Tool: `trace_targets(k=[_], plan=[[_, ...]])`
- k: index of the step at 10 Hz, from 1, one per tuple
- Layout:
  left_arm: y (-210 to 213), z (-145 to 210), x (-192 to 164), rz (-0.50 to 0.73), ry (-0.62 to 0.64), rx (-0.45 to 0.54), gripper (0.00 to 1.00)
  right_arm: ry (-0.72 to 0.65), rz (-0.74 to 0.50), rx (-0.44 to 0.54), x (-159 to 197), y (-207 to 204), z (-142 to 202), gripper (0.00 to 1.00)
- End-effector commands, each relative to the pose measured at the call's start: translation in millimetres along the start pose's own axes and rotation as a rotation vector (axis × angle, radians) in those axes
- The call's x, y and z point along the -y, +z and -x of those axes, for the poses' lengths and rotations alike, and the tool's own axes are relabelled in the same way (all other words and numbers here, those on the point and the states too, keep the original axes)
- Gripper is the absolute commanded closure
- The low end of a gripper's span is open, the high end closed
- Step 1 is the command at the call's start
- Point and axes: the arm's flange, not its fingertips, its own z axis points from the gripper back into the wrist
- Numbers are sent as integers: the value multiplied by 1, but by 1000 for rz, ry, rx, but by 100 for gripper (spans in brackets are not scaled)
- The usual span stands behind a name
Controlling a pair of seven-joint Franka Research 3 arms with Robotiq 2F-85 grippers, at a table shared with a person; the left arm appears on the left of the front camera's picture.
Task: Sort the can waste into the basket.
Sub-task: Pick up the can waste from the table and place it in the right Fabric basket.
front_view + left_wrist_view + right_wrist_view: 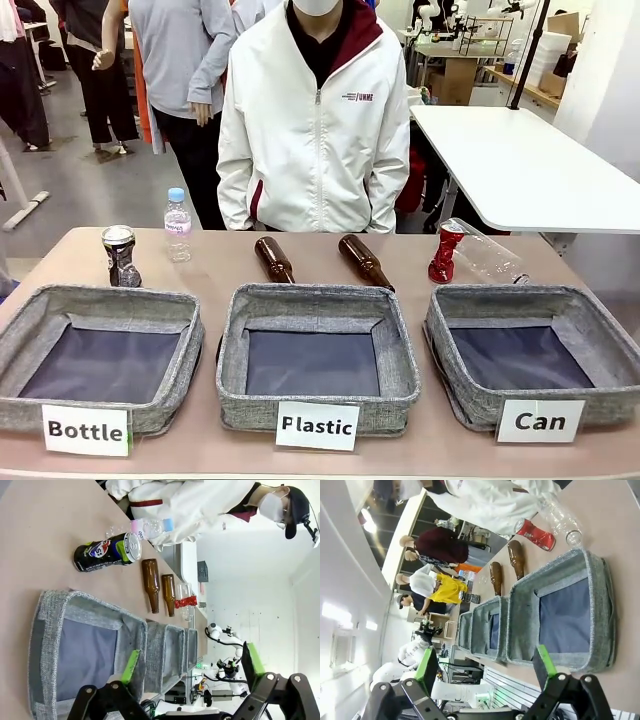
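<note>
My left gripper and right gripper both stand with jaws spread wide, holding nothing. The red can stands upright by the table's far edge, just behind the Can basket and touching a clear plastic bottle. The silver-and-dark can stands near the far left corner. I judge both cans light, thin-walled and slick, so they are best gripped gently across the dented waist.

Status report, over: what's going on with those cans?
Left pincer, right pincer open, empty. Red can stands beyond Can basket, dark can beyond Bottle basket. Clear bottle lies beside red can.
</note>
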Motion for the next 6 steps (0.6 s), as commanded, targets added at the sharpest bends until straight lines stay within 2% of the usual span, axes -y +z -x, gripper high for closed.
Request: trace_targets(k=[1,2,3,4,6], plan=[[4,2,-3,5,-18,-17,0,-1,1,0,1,-1,-1,0],[4,2,-3,5,-18,-17,0,133,152,-46,-21,-34,-9,0],[4,2,-3,5,-18,-17,0,262,231,-121,-35,-62,-18,0],[4,2,-3,5,-18,-17,0,403,304,-255,-47,-101,-29,0],[4,2,-3,5,-18,-17,0,627,493,-365,-54,-177,-45,0]])
